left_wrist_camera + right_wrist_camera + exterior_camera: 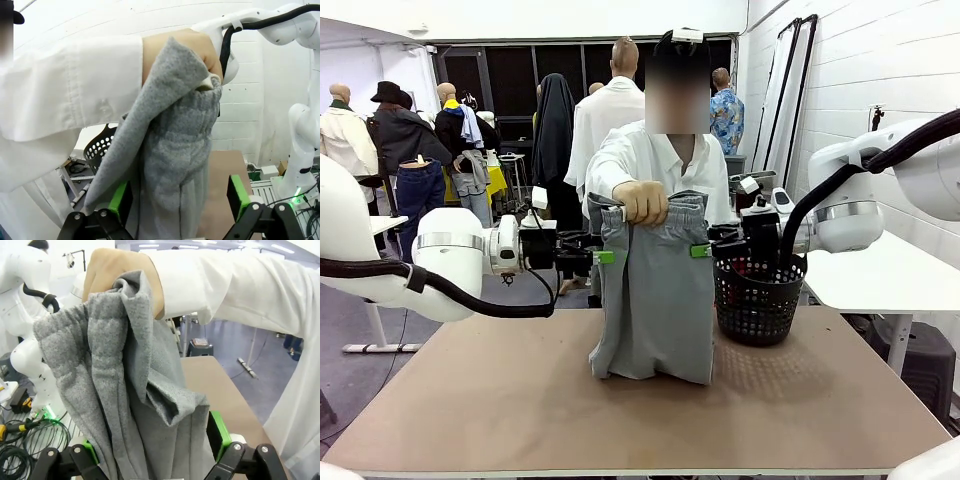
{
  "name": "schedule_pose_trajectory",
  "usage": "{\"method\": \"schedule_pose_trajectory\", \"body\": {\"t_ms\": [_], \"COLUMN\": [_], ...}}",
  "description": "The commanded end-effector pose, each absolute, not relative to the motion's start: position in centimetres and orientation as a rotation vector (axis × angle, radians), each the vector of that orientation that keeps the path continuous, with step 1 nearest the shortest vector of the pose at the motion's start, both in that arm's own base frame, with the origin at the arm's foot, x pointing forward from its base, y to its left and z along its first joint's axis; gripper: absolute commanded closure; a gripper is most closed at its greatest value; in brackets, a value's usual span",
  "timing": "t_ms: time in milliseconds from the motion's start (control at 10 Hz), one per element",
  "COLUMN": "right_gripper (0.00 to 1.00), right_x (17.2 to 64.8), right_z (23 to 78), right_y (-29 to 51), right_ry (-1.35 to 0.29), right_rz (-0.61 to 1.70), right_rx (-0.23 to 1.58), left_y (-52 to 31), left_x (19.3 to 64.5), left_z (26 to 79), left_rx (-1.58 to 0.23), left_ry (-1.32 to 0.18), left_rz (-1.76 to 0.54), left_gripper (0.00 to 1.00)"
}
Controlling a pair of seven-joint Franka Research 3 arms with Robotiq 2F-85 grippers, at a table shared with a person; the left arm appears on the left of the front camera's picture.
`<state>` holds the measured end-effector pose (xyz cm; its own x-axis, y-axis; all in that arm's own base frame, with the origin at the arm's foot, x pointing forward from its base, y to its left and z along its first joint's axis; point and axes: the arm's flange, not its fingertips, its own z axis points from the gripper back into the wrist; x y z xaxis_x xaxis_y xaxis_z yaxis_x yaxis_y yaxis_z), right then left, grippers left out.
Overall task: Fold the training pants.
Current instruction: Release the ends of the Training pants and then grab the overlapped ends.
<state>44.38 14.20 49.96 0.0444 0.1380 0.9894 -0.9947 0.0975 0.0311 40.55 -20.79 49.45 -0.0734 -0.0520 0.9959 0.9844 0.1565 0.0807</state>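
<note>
Brown table [520,400] up front. Training pants [655,300] hanging upright over its middle, hem touching the top, waistband pinched in person's hand [642,203]. Left gripper [180,200] and right gripper [156,442] both released, jaws spread wide, straddling cloth below waistband. Black basket [758,300] just right of pants.

Bright, even indoor light; soft shadows on the table [470,400]; wrist views bend at edges

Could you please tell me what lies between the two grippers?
The training pants, hanging from the person's hand; the front view shows it.
</note>
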Motion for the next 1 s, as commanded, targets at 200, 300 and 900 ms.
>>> {"method": "schedule_pose_trajectory", "body": {"t_ms": [200,300,900], "right_gripper": [0.00,0.00,0.00], "right_x": [43.32,43.26,43.27], "right_z": [49.65,49.64,49.59], "right_y": [12.88,12.66,12.63], "right_ry": [-1.179,-1.178,-1.177], "right_rz": [1.137,1.136,1.144], "right_rx": [1.083,1.080,1.087], "left_y": [-20.85,-20.71,-20.27], "left_x": [40.17,40.01,39.40], "left_z": [48.91,48.88,48.93], "left_rx": [-0.987,-0.983,-0.921], "left_ry": [-1.364,-1.370,-1.430], "left_rz": [-1.163,-1.155,-1.151], "left_gripper": [0.00,0.00,0.00]}}
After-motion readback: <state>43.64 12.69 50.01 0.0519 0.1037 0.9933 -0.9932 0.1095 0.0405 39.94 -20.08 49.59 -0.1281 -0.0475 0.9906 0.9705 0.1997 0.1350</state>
